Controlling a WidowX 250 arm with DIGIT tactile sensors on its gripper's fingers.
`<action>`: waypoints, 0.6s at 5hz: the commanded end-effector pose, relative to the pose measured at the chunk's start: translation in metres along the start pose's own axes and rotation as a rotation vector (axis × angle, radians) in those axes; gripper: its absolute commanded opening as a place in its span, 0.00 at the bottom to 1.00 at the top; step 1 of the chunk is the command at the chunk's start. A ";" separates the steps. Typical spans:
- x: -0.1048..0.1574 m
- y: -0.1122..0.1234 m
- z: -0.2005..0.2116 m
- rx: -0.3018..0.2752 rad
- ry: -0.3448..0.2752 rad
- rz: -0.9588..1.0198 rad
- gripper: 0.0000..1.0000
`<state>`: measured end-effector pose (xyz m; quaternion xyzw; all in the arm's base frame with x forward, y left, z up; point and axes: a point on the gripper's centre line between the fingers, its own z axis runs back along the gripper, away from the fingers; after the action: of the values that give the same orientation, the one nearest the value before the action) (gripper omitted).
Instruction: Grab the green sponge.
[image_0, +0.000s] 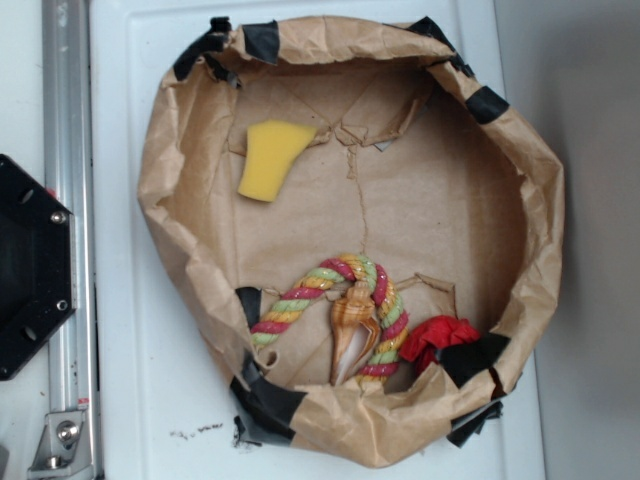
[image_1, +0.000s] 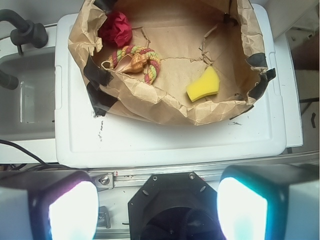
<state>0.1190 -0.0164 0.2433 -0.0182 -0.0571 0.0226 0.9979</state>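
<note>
The green sponge (image_0: 270, 157) is a flat yellow foam piece with one wider end. It lies on the paper floor of a brown paper-lined basket (image_0: 160, 150), at the upper left in the exterior view. In the wrist view the sponge (image_1: 204, 85) lies at the right of the basket floor. My gripper (image_1: 157, 210) is open and empty, its two fingers wide apart at the bottom of the wrist view. It hangs above the black robot base, well short of the basket. The gripper does not show in the exterior view.
A red-yellow-green twisted rope (image_0: 375, 300) loops round a brown seashell (image_0: 352, 335) at the basket's lower middle. A crumpled red cloth (image_0: 440, 338) lies at the lower right. The basket stands on a white lid (image_0: 130, 360). The black base (image_0: 30, 265) and a metal rail (image_0: 65, 110) are at the left.
</note>
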 end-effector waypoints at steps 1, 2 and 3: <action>0.000 0.000 0.000 0.000 0.000 0.000 1.00; 0.020 0.027 -0.045 0.104 0.015 0.229 1.00; 0.048 0.037 -0.060 0.124 -0.012 0.430 1.00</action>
<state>0.1685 0.0141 0.1757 0.0327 -0.0318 0.2297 0.9722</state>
